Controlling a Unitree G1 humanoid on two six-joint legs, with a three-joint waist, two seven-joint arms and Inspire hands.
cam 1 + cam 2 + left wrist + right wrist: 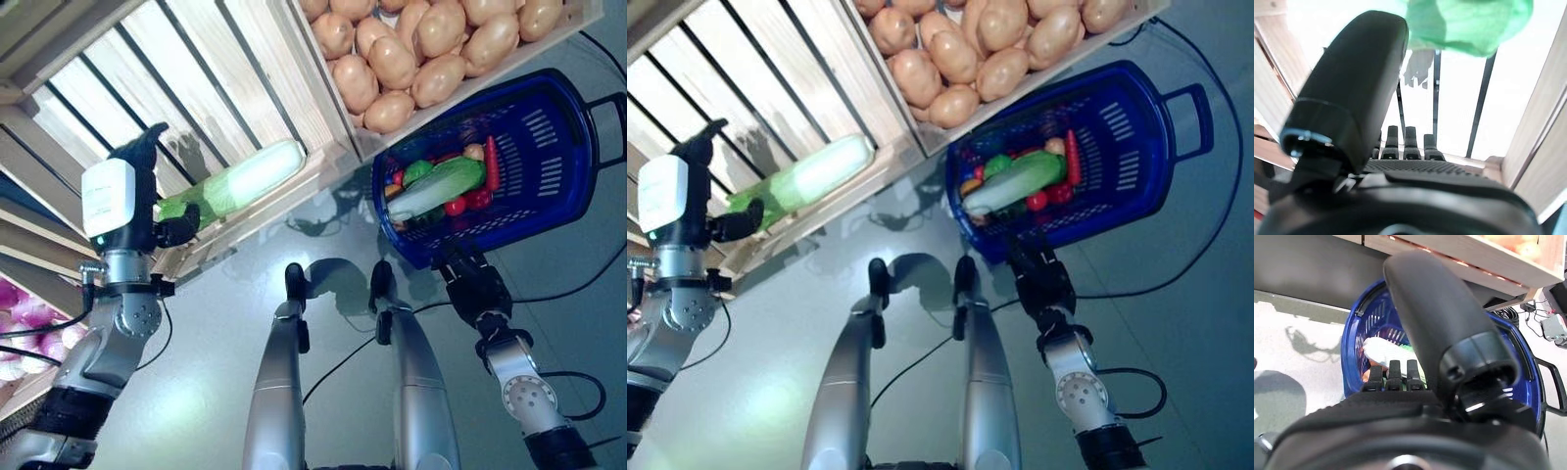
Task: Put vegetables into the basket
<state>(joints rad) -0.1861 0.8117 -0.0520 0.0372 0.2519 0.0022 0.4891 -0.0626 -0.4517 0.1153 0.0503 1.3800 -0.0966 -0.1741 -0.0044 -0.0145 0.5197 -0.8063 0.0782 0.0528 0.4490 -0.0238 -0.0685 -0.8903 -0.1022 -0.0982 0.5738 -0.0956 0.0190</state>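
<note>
Left hand (147, 211) at the slatted wooden crate (196, 88), its fingers open beside the leafy end of a napa cabbage (240, 181). Right hand (468, 279) is open at the near rim of the blue basket (549, 147), which holds another cabbage (436, 188) and mixed vegetables, beside the crate of potatoes (421, 49).

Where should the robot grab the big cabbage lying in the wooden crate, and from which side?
Probably around the green leafy end of the cabbage, coming from the left. It lies lengthwise along the crate's front edge, with that end nearest the left hand, which sits right beside it. The leaves look narrower there than the thick white end.
</note>
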